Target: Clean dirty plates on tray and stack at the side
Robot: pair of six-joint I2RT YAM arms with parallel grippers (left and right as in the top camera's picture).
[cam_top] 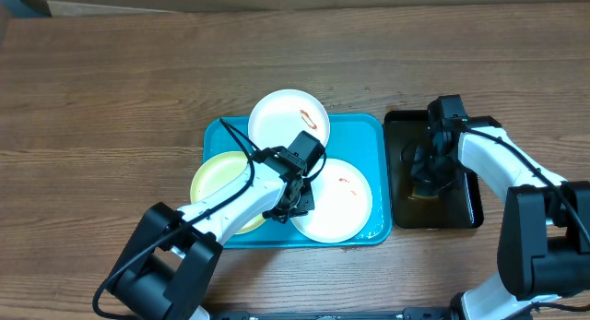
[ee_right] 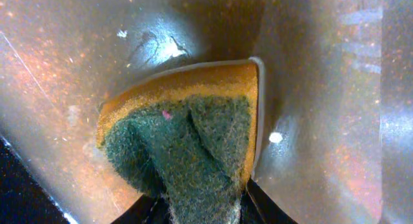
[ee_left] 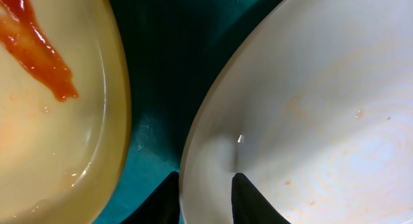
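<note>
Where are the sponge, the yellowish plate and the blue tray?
Sponge (ee_right: 193,137): right wrist view, green scrubbing face.
Yellowish plate (cam_top: 211,178): overhead view, left inner surface.
Blue tray (cam_top: 360,135): overhead view, bare far-right corner.

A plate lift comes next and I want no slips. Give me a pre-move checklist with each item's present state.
1. left fingers straddle the rim of the lower white plate: ok.
2. Grip on that rim is firm: cannot tell.
3. yellow-green plate lies apart from that rim, with blue tray showing between them: ok.
4. right fingers pinch the sponge: ok.
5. Sponge brought over to the plate: not ok, it is in the black tray.
6. Lower white plate clean: not ok, a red smear shows.
</note>
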